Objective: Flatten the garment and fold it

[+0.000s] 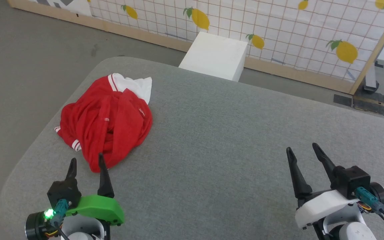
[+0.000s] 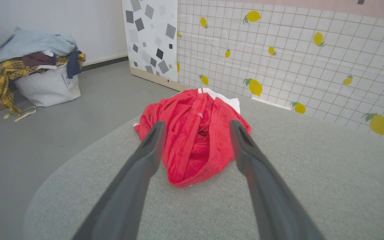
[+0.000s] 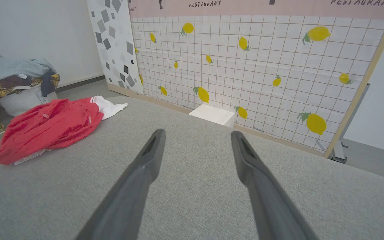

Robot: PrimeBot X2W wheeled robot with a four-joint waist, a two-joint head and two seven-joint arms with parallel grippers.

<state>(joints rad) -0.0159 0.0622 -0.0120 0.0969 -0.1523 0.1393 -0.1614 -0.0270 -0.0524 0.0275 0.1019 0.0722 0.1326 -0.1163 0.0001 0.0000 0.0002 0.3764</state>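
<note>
One garment (image 1: 107,120) is seen crumpled in a red heap on the grey tabletop (image 1: 212,160), near its far-left rounded corner, with a white sleeve (image 1: 138,86) turned out on the far side. The left pincer (image 1: 87,157) is held wide and empty at the heap's near edge; it is raised clear and does not touch. The right pincer (image 1: 302,147) is likewise spread wide and empty, well apart from the garment. A white box (image 1: 215,55) is seen beyond the tabletop, against a lemon-print panel (image 1: 295,30).
</note>
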